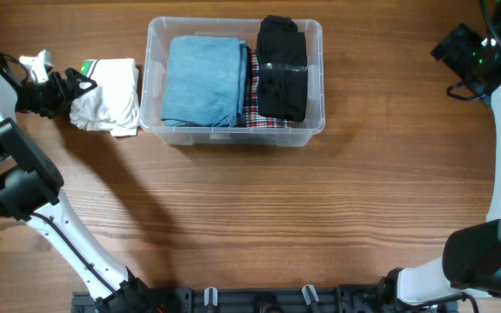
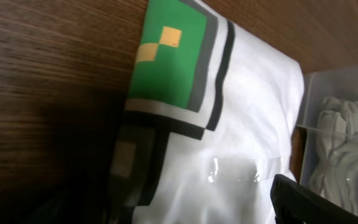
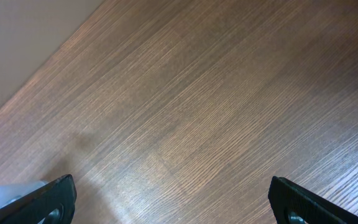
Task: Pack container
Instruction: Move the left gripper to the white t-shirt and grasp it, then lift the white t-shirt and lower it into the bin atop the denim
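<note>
Brown wood-grain surface (image 1: 320, 217) fills my overhead view, with both arms reaching in from the near edge. The container (image 1: 233, 136) sits toward the far side, a little left of centre. It stands upright with its open top facing the camera. Its long axis runs left to right across the overhead picture, and its short walls face the two arms.

Inside I see three folded garments side by side. A blue garment (image 1: 203, 80) takes the left half, and a black garment (image 1: 283, 69) lies along the right end, with a glossy band across it. A strip of red plaid cloth (image 1: 252, 97) shows between them.

Just beside the container's left short wall lies a white folded garment (image 1: 116, 96), printed with green, grey and black squares. I cannot tell whether the two touch.

My left tool (image 1: 81, 85) is at that garment's left edge. On its wrist camera the cloth fills the middle of the picture, and one dark finger (image 2: 316, 202) shows at the lower right. The other side is only a dark blur, so the tool reads as spread wide over the cloth rather than pinching it.

My right tool (image 3: 173, 202) is well apart, at the far right. Its fingers stand wide over bare wood, gripping nothing.
</note>
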